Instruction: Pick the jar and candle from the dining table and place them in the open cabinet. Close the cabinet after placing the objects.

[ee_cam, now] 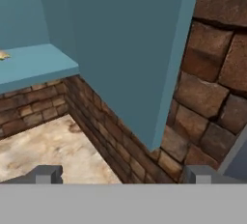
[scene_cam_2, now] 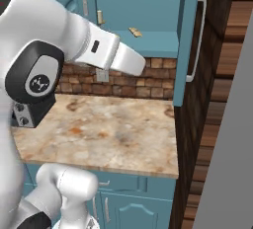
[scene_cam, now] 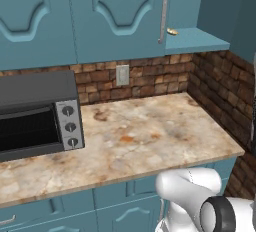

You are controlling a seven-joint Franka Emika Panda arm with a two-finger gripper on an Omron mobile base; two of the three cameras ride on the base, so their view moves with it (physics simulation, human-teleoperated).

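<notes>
Teal cabinet (scene_cam_2: 148,6) stands open with the brass candle (scene_cam: 171,31) on its shelf (scene_cam: 197,41) at far right above the marbled worktop (scene_cam: 145,136), fingers (ee_cam: 120,175) spread wide and empty, so likely next: close the cabinet.

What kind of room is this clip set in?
A rendered home kitchen: teal wall cabinet over a brick backsplash, a marbled stone counter, and a black toaster oven on it.
</notes>
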